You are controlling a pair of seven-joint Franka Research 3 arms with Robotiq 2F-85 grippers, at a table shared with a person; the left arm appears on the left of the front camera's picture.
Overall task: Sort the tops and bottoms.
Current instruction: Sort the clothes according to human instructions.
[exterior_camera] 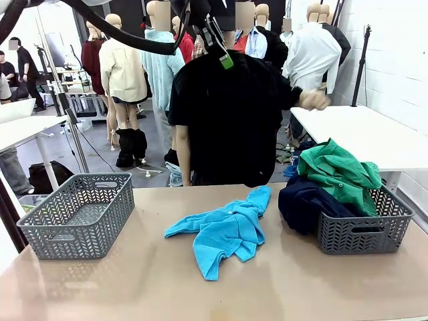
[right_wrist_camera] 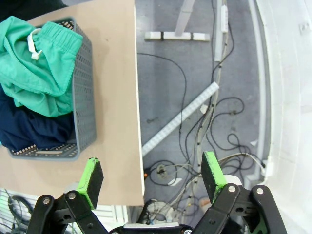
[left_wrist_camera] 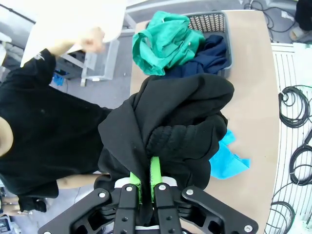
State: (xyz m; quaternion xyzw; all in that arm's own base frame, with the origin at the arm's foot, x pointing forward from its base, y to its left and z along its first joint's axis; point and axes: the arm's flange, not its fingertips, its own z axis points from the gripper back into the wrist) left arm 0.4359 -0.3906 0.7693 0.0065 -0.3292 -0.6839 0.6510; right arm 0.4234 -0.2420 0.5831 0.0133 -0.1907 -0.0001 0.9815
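the left fingers were clenched on a bunched fold of the black garment, which hung in a thick lump above the bench. the right fingers were spread wide with nothing between them, out past the bench edge over the floor and its cables.

on the bench, the blue shirt lay crumpled in the middle, apart from both baskets. the left basket had nothing showing inside. the right basket held the navy garment, slumped over its rim, with the green garment heaped on top. a person in black stood at the far side.

all of this cloth looked soft, light and limp. i judged the black garment would sag and swing from a single pinch and might snag on a basket rim. the blue shirt looked best taken at a raised fold near its middle.

the left wrist view made the clamp plain. in the front view the left fingers were a green pad high up, and the hanging cloth could not be told from the person's black top. the front view placed both baskets. the right wrist view gave the green garment's elastic waist and white cord.
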